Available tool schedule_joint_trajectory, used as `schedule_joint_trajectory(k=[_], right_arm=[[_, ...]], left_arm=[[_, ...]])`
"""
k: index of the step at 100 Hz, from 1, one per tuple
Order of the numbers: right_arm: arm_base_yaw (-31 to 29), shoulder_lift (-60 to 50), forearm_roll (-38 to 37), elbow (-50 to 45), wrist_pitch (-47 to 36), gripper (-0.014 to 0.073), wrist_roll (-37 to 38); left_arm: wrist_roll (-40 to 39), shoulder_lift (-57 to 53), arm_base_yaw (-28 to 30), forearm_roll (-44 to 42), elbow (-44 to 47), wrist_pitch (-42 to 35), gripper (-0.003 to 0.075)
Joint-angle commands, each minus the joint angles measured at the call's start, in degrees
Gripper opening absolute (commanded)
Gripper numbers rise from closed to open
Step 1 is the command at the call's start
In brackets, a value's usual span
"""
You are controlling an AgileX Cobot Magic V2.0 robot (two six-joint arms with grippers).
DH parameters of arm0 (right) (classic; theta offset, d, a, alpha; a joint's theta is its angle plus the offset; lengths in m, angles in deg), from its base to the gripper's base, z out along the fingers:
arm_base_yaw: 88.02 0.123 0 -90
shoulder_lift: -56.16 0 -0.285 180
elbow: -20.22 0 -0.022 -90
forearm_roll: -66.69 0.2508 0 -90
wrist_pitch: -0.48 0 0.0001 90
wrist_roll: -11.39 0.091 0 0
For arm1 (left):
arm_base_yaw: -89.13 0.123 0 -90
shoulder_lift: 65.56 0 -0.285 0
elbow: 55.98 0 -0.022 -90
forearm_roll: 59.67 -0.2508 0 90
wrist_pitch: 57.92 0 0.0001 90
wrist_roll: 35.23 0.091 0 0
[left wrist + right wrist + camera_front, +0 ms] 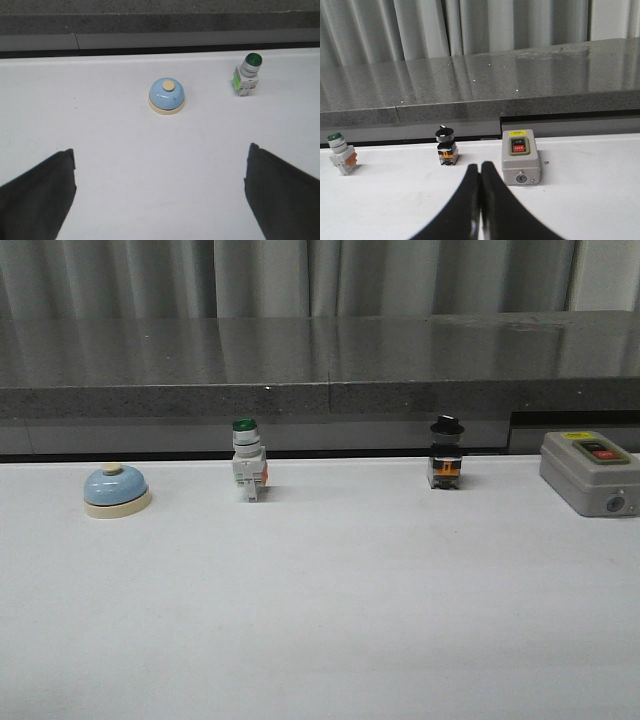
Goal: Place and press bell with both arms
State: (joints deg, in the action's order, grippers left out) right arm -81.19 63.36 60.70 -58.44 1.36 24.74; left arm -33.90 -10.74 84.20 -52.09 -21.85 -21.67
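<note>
The light-blue bell (116,489) with its cream base and button stands on the white table at the far left. In the left wrist view the bell (166,97) lies ahead of my left gripper (160,165), which is open wide and empty, its two black fingers (42,195) far apart. My right gripper (480,172) is shut on nothing, fingers pressed together, and hangs above the table short of the switches. Neither arm shows in the front view.
A green-capped white push-button switch (247,461) stands right of the bell, also in the left wrist view (247,74). A black-knobbed selector switch (446,454) and a grey box with red button (590,472) stand further right. A dark stone ledge (320,360) runs behind the table.
</note>
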Motion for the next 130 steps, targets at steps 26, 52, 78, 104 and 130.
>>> schedule_joint_trajectory(k=[26,52,78,104,130], right_arm=[[-0.2,-1.0,-0.6,0.7,-4.6,-0.006,-0.5],[-0.2,-1.0,-0.6,0.7,-4.6,-0.006,-0.5],[-0.2,-1.0,-0.6,0.7,-4.6,-0.006,-0.5],[-0.2,-1.0,-0.6,0.7,-4.6,-0.006,-0.5],[-0.2,-1.0,-0.6,0.7,-4.6,-0.006,-0.5]], left_arm=[[-0.3,5.2,-2.2,1.8,-5.7,-6.5,0.0636],[-0.3,19.9,-6.1,0.9,-14.3,-10.0,0.0636],[-0.3,35.8,-6.1,-1.1,-25.2,-10.3,0.0636],[-0.3,49.0,-6.1,-1.7,-33.4,-10.0,0.0636],[-0.3,56.7,-6.1,-1.7,-35.8,-10.5,0.0636]])
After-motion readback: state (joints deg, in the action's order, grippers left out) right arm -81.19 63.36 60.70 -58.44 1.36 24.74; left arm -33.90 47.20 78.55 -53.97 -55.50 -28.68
